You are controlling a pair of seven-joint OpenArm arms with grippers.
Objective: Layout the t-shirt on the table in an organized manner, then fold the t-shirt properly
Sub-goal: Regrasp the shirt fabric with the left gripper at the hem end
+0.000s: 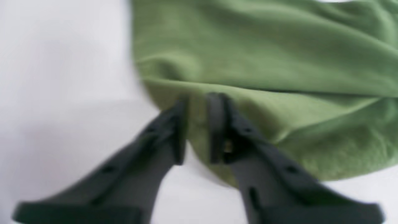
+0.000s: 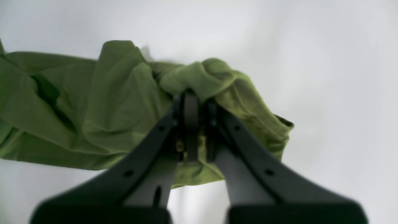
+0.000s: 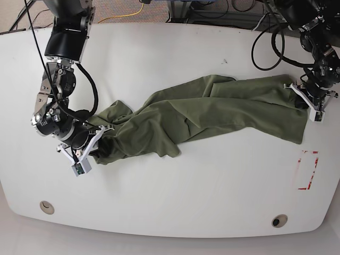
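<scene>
Apparently creased, the t-shirt spans the table.

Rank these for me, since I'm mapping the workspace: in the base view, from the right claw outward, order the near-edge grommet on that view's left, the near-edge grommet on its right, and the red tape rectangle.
1. Left grommet: just below the right claw, which grips the t-shirt.
2. Right grommet: far along the table's near edge.
3. Red tape rectangle: farthest, on the opposite side.

base: overhead, far | wrists: close, along end effectors | shared: t-shirt
</scene>
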